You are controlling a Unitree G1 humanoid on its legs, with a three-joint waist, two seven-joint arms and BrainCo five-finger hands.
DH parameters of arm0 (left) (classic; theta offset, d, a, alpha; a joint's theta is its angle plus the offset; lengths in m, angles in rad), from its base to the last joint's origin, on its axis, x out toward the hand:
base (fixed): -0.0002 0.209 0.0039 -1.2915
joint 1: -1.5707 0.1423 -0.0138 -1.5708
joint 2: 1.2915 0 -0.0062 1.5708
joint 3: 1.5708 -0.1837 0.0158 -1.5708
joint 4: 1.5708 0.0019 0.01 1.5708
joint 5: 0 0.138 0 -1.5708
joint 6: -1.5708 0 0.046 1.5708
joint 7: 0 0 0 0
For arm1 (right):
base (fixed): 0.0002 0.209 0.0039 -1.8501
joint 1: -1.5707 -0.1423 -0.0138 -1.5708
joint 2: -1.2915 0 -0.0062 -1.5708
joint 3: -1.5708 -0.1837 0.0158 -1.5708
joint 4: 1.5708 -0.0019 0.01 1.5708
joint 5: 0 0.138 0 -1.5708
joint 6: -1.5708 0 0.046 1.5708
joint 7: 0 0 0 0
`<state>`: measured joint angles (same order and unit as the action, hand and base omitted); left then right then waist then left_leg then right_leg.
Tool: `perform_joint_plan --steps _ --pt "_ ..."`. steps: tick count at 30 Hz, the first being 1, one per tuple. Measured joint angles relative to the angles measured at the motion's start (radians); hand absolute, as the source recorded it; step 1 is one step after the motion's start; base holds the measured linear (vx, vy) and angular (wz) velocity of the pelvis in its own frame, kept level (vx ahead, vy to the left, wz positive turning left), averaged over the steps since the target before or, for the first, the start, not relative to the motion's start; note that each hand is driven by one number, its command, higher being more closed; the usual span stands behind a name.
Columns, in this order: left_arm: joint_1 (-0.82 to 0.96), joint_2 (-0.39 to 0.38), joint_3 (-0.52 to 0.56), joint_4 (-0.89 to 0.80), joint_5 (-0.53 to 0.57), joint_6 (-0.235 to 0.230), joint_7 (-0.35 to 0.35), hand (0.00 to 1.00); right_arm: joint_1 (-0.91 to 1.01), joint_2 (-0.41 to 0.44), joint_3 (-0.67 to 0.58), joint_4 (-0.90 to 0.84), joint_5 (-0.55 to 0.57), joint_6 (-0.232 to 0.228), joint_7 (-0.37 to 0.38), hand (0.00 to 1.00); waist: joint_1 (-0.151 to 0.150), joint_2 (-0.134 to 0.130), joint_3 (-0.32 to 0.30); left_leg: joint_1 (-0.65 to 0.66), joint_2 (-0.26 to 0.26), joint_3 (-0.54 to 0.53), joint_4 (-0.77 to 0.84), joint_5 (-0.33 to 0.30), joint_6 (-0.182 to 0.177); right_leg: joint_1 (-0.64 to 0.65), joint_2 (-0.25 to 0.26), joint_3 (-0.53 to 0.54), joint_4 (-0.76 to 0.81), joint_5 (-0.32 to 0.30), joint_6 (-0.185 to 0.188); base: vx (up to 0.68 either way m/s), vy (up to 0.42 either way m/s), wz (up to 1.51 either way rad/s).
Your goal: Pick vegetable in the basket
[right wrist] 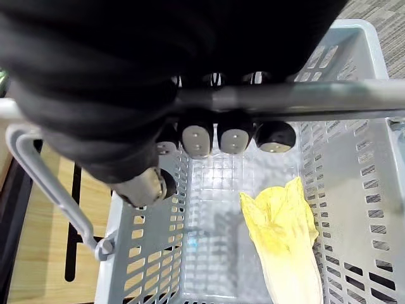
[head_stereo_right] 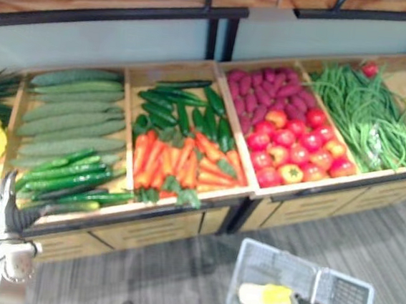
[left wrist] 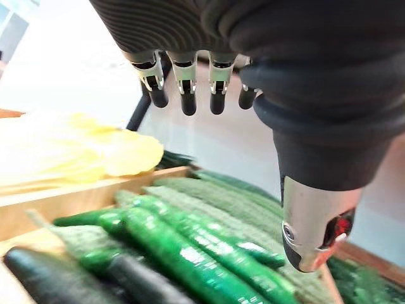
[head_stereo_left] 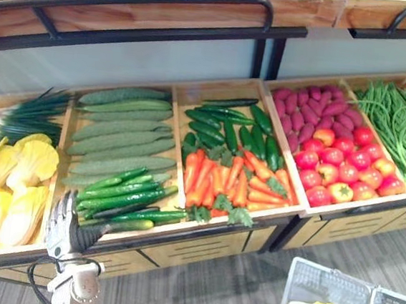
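A grey plastic basket (head_stereo_left: 335, 278) hangs low at the right, in front of the stall. My right hand (right wrist: 126, 95) is shut on its handle (right wrist: 304, 99), fingers curled round the bar. One yellow cabbage (right wrist: 285, 237) lies on the basket floor. My left hand (head_stereo_left: 61, 226) is open and holds nothing, its fingers (left wrist: 188, 95) straight. It hovers over the front edge of the cucumber crate, just left of the glossy green cucumbers (head_stereo_left: 123, 196). More yellow cabbages (head_stereo_left: 5, 190) lie in the crate at the far left.
Wooden crates in a row hold long pale cucumbers (head_stereo_left: 122, 133), carrots (head_stereo_left: 225, 183), dark cucumbers (head_stereo_left: 223, 125), tomatoes (head_stereo_left: 341, 169), purple potatoes (head_stereo_left: 308, 108) and green beans (head_stereo_left: 399, 128). An upper shelf with a black rail (head_stereo_left: 153, 0) overhangs the back. Grey floor lies before the stall.
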<state>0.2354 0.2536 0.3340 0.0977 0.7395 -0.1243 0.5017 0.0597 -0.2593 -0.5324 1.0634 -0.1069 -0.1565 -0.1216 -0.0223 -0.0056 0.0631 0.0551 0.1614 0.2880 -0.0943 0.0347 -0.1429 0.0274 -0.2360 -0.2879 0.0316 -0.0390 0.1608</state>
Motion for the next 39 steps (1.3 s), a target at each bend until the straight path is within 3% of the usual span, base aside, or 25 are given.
perform_joint_plan --steps 3,7,10,14,19,23,28,32,33,37,39 --pt "-0.002 0.061 -0.050 -0.053 0.028 -0.031 -0.019 0.00 0.001 -0.013 0.003 0.000 -0.001 0.000 0.001 1.00 -0.002 0.002 -0.001 0.002 0.000 0.001 0.000 0.000 0.000 0.000 0.000 0.006 0.000 0.001 -0.001 0.00 0.000 0.00" --pt "-0.008 0.078 -0.058 -0.089 0.023 -0.056 -0.073 0.00 0.004 -0.032 0.030 -0.008 -0.002 0.000 0.007 1.00 -0.002 0.006 -0.004 0.010 0.000 0.008 0.000 -0.001 0.002 -0.001 0.001 0.021 0.000 0.007 -0.010 -0.02 0.006 -0.08" --pt "-0.006 0.118 -0.087 -0.095 0.002 -0.070 -0.154 0.00 0.018 -0.039 0.031 -0.037 -0.002 0.001 0.022 1.00 -0.003 0.007 -0.008 0.018 0.000 0.012 0.000 -0.002 0.002 -0.001 0.001 0.026 0.000 0.008 -0.012 -0.05 0.000 -0.06" --pt "-0.009 0.194 -0.115 -0.106 -0.138 -0.078 -0.311 0.00 0.023 -0.061 0.034 -0.047 -0.003 0.005 0.045 1.00 -0.004 0.011 -0.011 0.019 0.000 0.017 0.000 -0.001 0.002 -0.005 0.003 0.037 -0.007 0.017 -0.006 -0.05 0.000 -0.07" --pt "-0.053 0.355 -0.214 -0.104 -0.276 -0.111 -0.468 0.00 0.044 -0.106 0.060 -0.074 -0.012 0.018 0.067 1.00 -0.006 0.021 -0.018 0.019 -0.001 0.029 0.000 -0.001 0.002 -0.011 0.004 0.051 -0.017 0.027 -0.002 -0.02 0.001 -0.08" --pt "-0.116 0.380 -0.266 -0.101 -0.306 -0.130 -0.503 0.00 0.043 -0.119 0.072 -0.074 -0.015 0.021 0.069 1.00 -0.008 0.023 -0.020 0.019 -0.001 0.029 0.000 -0.001 0.002 -0.010 0.005 0.051 -0.020 0.028 0.000 0.00 0.000 0.00" --pt "-0.202 0.378 -0.328 -0.034 -0.346 -0.121 -0.509 0.00 0.041 -0.117 0.080 -0.075 -0.038 0.024 0.074 1.00 -0.015 0.024 -0.020 0.019 -0.003 0.030 0.000 -0.001 0.002 -0.005 0.005 0.055 -0.032 0.039 -0.008 0.00 -0.001 -0.03" --pt "-0.244 0.368 -0.355 0.031 -0.387 -0.079 -0.522 0.00 0.029 -0.115 0.089 -0.075 -0.049 0.028 0.077 1.00 -0.031 0.024 -0.020 0.023 -0.005 0.038 0.000 -0.001 0.002 -0.006 0.005 0.064 -0.039 0.047 -0.016 -0.03 -0.002 -0.09" --pt "-0.306 0.270 -0.365 0.140 -0.413 -0.020 -0.547 0.00 0.025 -0.106 0.088 -0.081 -0.051 0.058 0.077 1.00 -0.031 0.024 -0.019 0.034 -0.007 0.056 0.000 -0.001 0.002 -0.004 0.005 0.079 -0.054 0.058 -0.011 -0.09 -0.017 -0.21" --pt "-0.334 0.207 -0.363 0.204 -0.410 0.021 -0.546 0.00 0.023 -0.083 0.068 -0.087 -0.051 0.067 0.077 1.00 -0.047 0.022 -0.017 0.033 -0.006 0.058 -0.001 -0.001 0.002 -0.004 0.006 0.082 -0.063 0.061 -0.006 -0.03 -0.009 -0.07" --pt "-0.394 0.125 -0.331 0.302 -0.403 0.062 -0.524 0.00 0.018 -0.070 0.066 -0.087 -0.053 0.077 0.075 1.00 -0.048 0.020 -0.016 0.033 -0.007 0.058 -0.001 -0.001 0.002 -0.003 0.006 0.082 -0.064 0.064 -0.001 0.00 0.000 0.00"
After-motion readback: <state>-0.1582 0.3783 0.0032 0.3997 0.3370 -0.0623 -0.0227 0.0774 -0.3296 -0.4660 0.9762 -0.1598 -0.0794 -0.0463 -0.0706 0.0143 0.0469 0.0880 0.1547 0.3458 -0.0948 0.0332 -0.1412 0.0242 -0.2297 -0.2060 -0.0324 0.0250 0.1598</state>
